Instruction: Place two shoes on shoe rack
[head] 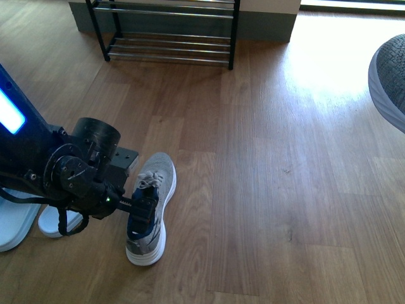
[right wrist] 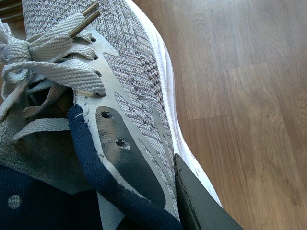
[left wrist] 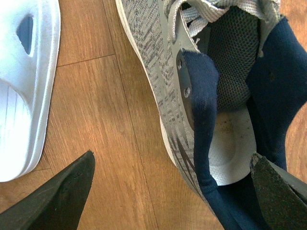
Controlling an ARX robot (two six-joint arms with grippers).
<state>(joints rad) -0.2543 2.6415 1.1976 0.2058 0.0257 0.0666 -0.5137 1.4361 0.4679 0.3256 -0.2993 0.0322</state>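
Left arm (head: 63,168) is reaching down; left gripper (head: 144,206) is hanging with fingers (left wrist: 57,196) spread wide — right gripper (right wrist: 144,211) is clamping a grey sneaker (right wrist: 134,62).

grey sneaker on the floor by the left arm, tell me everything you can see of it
The sneaker is grey knit with a thick white sole, grey laces, navy lining and a pale insole. It stands upright on the wood floor, toe toward the rack. The open left end effector straddles one side of its collar. A pale slide lies beside it, apart.
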